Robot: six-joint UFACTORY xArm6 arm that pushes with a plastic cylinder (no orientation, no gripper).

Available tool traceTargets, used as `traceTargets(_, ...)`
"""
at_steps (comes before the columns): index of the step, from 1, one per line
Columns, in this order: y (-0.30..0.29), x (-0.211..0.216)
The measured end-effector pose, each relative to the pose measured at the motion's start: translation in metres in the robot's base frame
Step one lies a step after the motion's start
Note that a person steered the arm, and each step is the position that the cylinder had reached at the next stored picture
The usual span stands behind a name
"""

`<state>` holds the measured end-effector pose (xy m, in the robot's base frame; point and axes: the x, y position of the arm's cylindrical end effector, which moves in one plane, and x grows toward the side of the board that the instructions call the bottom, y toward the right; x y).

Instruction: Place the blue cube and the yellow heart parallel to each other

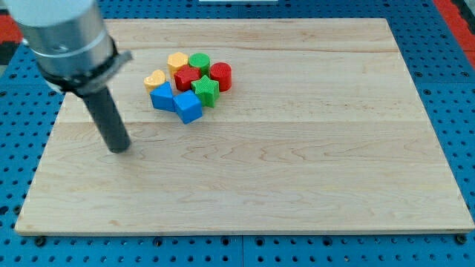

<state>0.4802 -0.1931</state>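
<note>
Wooden board [297, 185] on blue pegboard [445, 74]; lower half of frame is bare wood.

My tip [119, 150] at left of frame, down on the board, lower left of the block cluster and well apart from it. Plain rod, grasps nothing, touches no block. Rod rises toward upper left into a grey cylinder housing [63, 33].

Blocks bunched in upper centre-left of frame, all close together.

Nearest: blue cube [188, 107], at the lower edge of the cluster, turned corner-on. Just to its left and slightly higher: second blue block [162, 96], shape unclear, touching or nearly touching the cube.

Next row back: yellow heart [155, 79] at far left of cluster, just above the second blue block; not adjacent to the blue cube, which sits lower right of it. Green star [205, 90] right of the blue cube, slightly higher. Red block [186, 77] in the middle, shape unclear.

Farthest: yellow block [178, 62], green cylinder [199, 62] to its right, red cylinder [220, 76] at the right edge.
</note>
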Motion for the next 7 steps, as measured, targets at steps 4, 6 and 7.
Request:
traceTargets(4, 0.105, -0.08)
traceTargets(6, 0.163, -0.03)
traceTargets(7, 0.153, -0.026)
